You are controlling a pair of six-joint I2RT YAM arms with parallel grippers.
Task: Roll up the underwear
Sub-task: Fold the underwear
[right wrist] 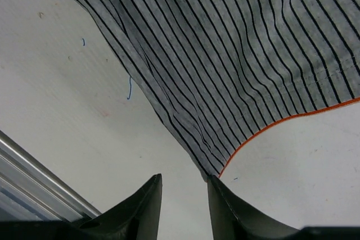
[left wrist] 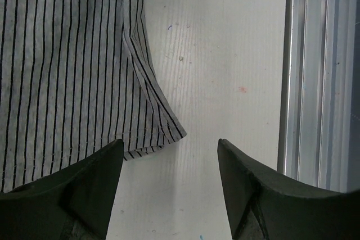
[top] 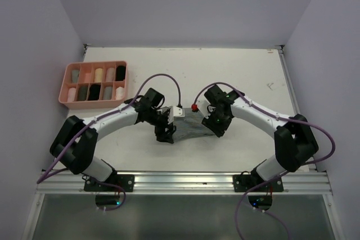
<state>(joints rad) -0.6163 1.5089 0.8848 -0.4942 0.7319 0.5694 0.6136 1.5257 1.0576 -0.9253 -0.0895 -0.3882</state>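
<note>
A white flat table lies under both grippers. A pink plastic compartment tray sits well beyond the left gripper, to its outer side. The grey fabric underwear with thin dark stripes lies spread between the grippers. The left gripper is released, its jaws wide, with the hem corner between the fingertips. The right gripper is narrowly parted and grasps nothing; the orange-edged corner reaches one fingertip.

Robotics laboratory test cell. A bare white table is boxed in by plain pale walls. An aluminium rail along its near edge carries the left arm and right arm, both trailing purple cables.
</note>
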